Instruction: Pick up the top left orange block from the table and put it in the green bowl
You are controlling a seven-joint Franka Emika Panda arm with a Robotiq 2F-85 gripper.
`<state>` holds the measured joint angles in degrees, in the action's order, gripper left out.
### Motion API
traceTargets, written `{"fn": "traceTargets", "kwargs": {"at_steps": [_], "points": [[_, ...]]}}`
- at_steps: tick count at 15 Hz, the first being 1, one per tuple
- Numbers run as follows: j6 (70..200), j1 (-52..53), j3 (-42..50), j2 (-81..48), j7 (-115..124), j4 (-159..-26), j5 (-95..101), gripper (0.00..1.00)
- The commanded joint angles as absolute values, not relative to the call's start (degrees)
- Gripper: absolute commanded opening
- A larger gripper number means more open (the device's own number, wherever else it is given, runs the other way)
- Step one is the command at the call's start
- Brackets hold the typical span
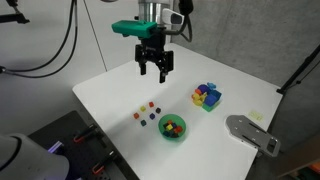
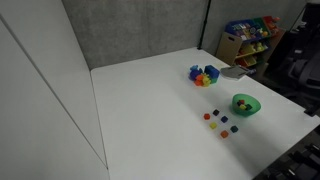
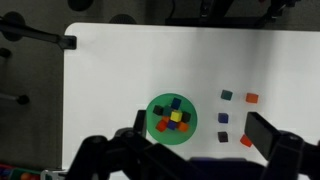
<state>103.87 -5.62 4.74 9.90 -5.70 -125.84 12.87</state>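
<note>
Green bowl (image 1: 173, 136) holds several small cubes (image 3: 176, 117) — the gripper (image 1: 153, 72) hangs above the table (image 1: 115, 95), spread open, empty.

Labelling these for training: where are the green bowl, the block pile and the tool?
green bowl (image 3: 151, 120), wrist view, left rim
block pile (image 1: 207, 96), an exterior view, its middle
tool (image 1: 154, 75), an exterior view, between fingertips

The green bowl (image 2: 245, 104) sits near small cubes (image 2: 214, 124) on the white table (image 2: 150, 100).

Vivid green bowl (image 3: 154, 114), seemingly orange block (image 3: 252, 98)
</note>
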Motion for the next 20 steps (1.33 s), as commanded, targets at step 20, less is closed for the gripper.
{"fn": "traceTargets", "kwargs": {"at_steps": [20], "points": [[135.21,2.01,-1.23,-9.82,12.1,-128.69,-1.54,1.0]]}}
